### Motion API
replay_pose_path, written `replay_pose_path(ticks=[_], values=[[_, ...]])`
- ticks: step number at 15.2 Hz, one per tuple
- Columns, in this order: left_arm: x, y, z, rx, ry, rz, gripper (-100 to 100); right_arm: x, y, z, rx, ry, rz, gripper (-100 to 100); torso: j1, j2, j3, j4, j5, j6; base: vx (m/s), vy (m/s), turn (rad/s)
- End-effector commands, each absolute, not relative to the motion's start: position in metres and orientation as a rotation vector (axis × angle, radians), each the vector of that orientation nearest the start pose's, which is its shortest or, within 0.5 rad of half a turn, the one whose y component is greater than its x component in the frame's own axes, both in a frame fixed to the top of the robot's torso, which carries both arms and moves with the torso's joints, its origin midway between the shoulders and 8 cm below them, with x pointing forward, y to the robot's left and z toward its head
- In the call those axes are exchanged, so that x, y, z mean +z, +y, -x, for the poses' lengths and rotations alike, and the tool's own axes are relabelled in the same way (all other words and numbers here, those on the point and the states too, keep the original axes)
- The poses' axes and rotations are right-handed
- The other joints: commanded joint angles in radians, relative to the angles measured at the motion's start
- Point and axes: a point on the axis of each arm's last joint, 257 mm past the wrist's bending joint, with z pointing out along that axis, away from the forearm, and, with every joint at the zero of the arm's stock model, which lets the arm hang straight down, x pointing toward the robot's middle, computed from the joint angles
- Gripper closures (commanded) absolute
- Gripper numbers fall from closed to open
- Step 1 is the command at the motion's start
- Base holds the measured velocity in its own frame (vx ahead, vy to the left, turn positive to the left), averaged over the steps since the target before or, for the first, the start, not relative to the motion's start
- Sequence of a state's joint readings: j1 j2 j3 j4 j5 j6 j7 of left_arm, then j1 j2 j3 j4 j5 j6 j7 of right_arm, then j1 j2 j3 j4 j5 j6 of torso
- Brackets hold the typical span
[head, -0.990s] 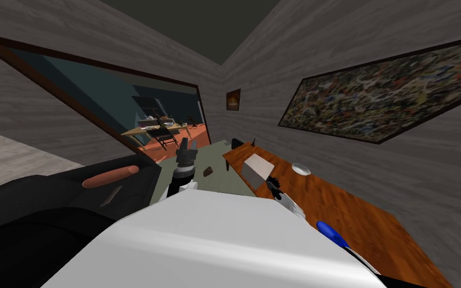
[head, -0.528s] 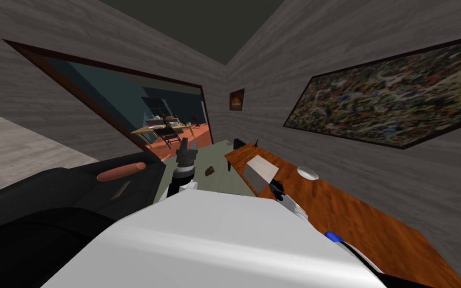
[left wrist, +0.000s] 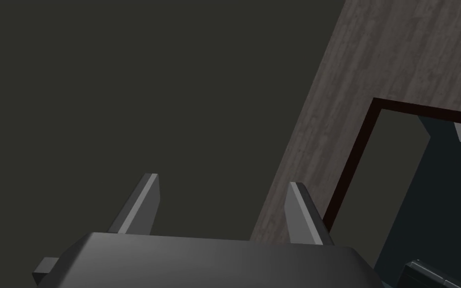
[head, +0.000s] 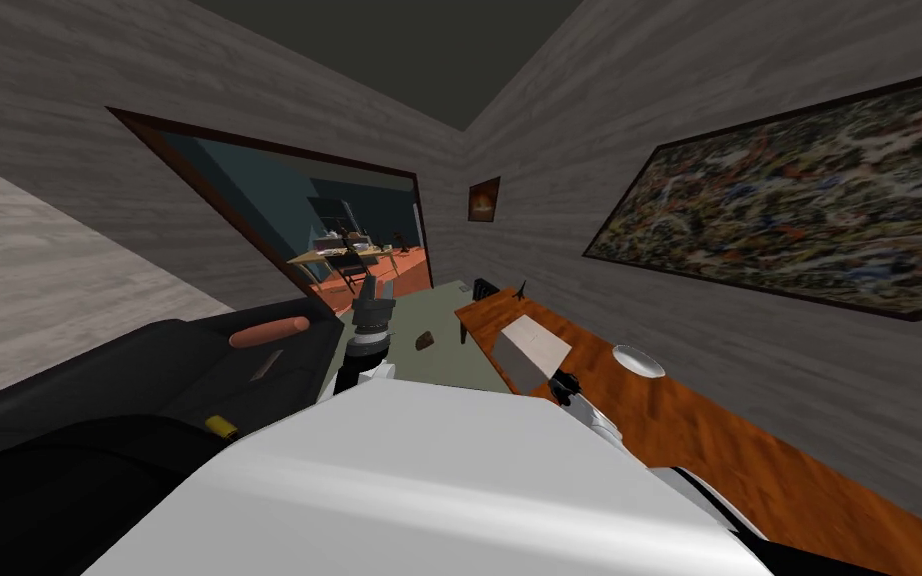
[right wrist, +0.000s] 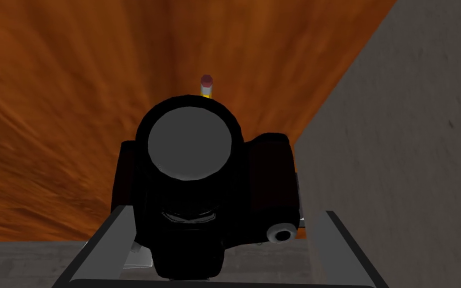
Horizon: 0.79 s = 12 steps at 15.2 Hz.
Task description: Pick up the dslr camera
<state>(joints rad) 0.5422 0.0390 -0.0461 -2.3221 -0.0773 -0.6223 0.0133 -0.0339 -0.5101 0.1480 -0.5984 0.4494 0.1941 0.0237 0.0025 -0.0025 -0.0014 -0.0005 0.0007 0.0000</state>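
Note:
The black dslr camera (right wrist: pixel 199 190) sits between my right gripper's fingers (right wrist: pixel 138 254), its grey lens front facing the wrist camera. My right gripper (right wrist: pixel 214 235) is shut on it, over the orange wooden table (right wrist: pixel 64 100) and beside a grey box (right wrist: pixel 404 150). A pencil's eraser end (right wrist: pixel 206 84) shows just behind the camera. In the head view the right gripper (head: pixel 561 388) holds the dark camera (head: pixel 563 380) at the table's near edge (head: pixel 709 420). My left gripper (left wrist: pixel 222 210) is open with nothing in it, and it is raised ahead of my chest (head: pixel 370 298).
The grey box (head: pixel 537 345) and a white bowl (head: pixel 639 361) stand on the table along the right wall. A black sofa (head: pixel 99 390) with an orange cylinder (head: pixel 269 331) lies to the left. A small dark object (head: pixel 425 341) rests on the green floor before a doorway (head: pixel 349 230).
My view has turned left: doorway, table and painting slide to the right. The right gripper keeps the camera at about the same spot by my chest. Left arm unchanged.

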Motion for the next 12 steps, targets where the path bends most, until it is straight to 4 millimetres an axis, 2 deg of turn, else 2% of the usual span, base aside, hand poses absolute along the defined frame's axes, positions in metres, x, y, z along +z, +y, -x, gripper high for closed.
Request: replay_pose_path(ticks=[1,5,10,12], values=[[0.049,0.247,-0.314,-1.334,0.602,0.489,0,-0.565,-0.579,-0.266,-0.396,2.266,-1.048,-100,0.0,0.0,0.0,0.0,0.0,0.0,0.04,0.019,0.15],[0.049,0.247,-0.314,-1.334,0.602,0.489,0,-0.568,-0.589,-0.25,-0.45,2.281,-1.066,-100,-0.001,0.001,0.001,0.0,0.0,0.0,0.021,0.013,0.08],[0.049,0.247,-0.314,-1.334,0.602,0.489,0,-0.569,-0.614,-0.216,-0.584,2.309,-1.102,-100,0.0,0.002,0.001,0.0,0.0,0.0,0.019,0.019,0.109],[0.049,0.247,-0.314,-1.334,0.602,0.489,0,-0.575,-0.599,-0.223,-0.559,2.311,-1.09,-100,0.0,0.002,0.001,0.0,0.0,0.0,0.008,-0.014,0.005]])
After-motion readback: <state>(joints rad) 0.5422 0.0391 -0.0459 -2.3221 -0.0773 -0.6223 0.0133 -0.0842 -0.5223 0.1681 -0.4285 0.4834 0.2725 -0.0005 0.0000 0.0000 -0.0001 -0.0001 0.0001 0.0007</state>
